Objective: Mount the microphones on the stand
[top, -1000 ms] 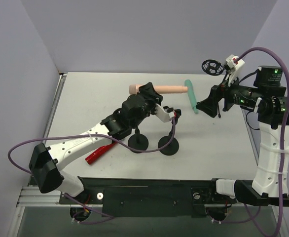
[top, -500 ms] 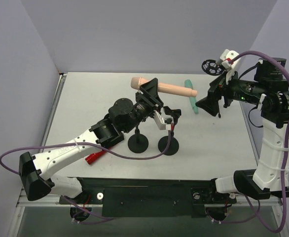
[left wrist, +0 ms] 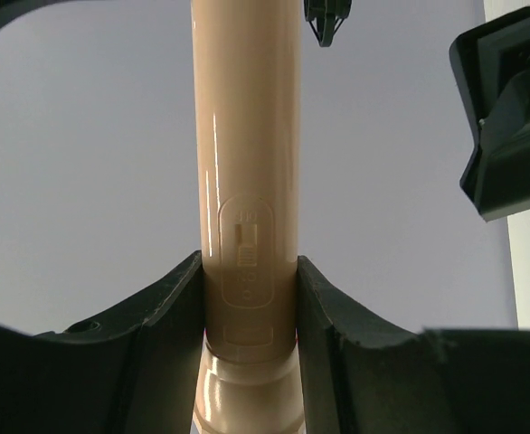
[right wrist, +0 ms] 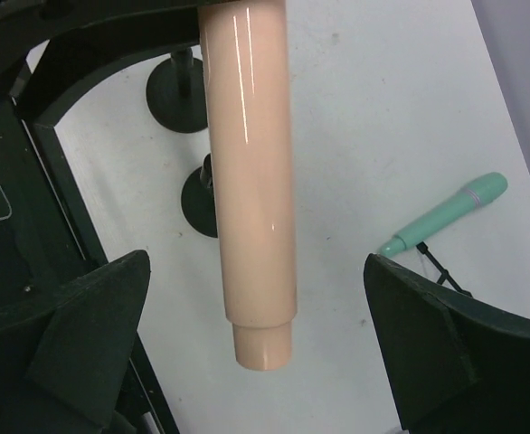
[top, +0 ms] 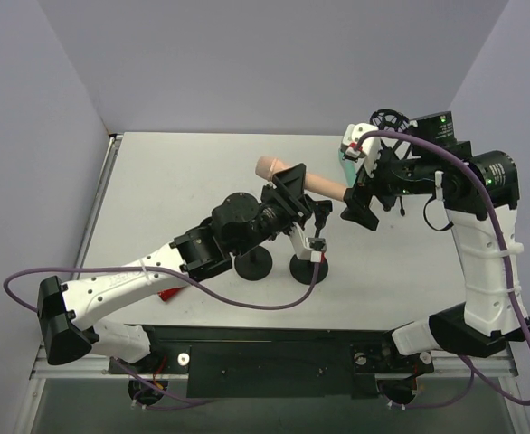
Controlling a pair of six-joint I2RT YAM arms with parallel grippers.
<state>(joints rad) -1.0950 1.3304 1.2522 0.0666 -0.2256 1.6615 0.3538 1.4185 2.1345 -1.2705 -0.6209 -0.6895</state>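
Note:
My left gripper [top: 289, 183] is shut on the pale peach-pink microphone [top: 317, 183] near its head and holds it level above the table, over the stands. In the left wrist view [left wrist: 250, 298] the jaws clamp the microphone [left wrist: 247, 136] by its switch. My right gripper [top: 356, 206] is open; its jaws stand wide on either side of the microphone's tail end [right wrist: 263, 339] without touching it. The teal-green microphone [right wrist: 446, 215] lies on the table at the back right, mostly hidden in the top view [top: 345, 155]. Only a sliver of the red microphone [top: 168, 295] shows under my left arm.
Two black stands with round bases [top: 253, 262] [top: 307, 268] stand at the table's middle front; they also show in the right wrist view [right wrist: 179, 90] [right wrist: 202, 203]. A black round mesh part [top: 390, 118] sits at the back right. The purple cable loops in front of the stands.
My left arm has carried the pink microphone forward and right, over the stands. My right arm has swung left and down, bringing its open jaws to the microphone's tail end.

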